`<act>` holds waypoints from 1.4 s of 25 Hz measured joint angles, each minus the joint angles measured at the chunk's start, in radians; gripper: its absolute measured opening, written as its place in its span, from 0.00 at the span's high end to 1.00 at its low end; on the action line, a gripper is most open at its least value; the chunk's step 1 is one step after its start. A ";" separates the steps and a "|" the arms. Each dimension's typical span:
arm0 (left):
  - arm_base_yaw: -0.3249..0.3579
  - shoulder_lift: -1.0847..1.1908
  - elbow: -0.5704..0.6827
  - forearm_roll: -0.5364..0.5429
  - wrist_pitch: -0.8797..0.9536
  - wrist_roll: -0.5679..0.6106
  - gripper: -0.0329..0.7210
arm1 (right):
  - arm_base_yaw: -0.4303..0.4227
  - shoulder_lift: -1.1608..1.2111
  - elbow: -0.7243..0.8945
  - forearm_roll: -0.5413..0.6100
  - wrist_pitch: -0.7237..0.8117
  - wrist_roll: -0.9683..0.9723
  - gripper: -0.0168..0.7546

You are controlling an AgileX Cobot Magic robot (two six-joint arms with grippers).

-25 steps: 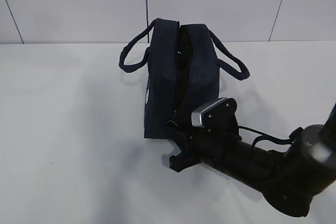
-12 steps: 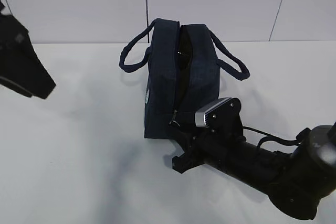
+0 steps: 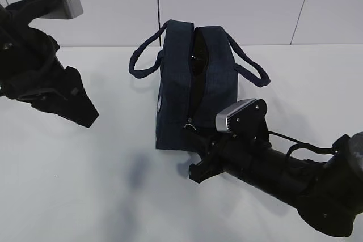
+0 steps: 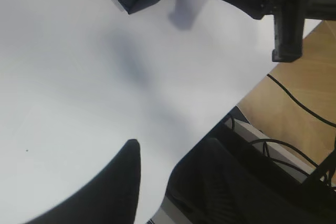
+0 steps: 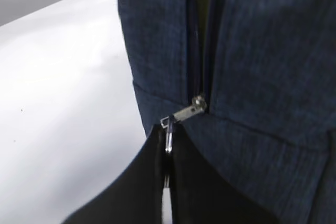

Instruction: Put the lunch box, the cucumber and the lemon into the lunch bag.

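Lunch bag [image 3: 190, 92] zipper pull [image 5: 169, 139] pinched by low, outstretched right fingers [image 5: 167, 153]; raised left fingers' [image 4: 118, 182] spread unclear.

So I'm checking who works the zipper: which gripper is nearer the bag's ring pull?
Right. The right gripper is shut on the ring pull at the lunch bag's near end; the left gripper hangs well off to the bag's left.
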 joint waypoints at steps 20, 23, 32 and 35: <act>-0.154 0.182 0.136 -0.062 -0.403 0.182 0.57 | 0.000 -0.110 0.082 0.041 0.002 -0.004 0.97; -0.179 0.201 0.136 -0.062 -0.471 0.197 0.56 | 0.000 -0.110 0.085 0.045 0.000 -0.004 0.97; -0.197 0.311 0.136 -0.068 -0.676 0.249 0.48 | 0.000 -0.110 0.085 0.047 0.000 -0.006 0.97; -0.197 0.333 0.136 -0.073 -0.718 0.251 0.48 | 0.000 -0.110 0.085 0.056 0.000 -0.006 0.97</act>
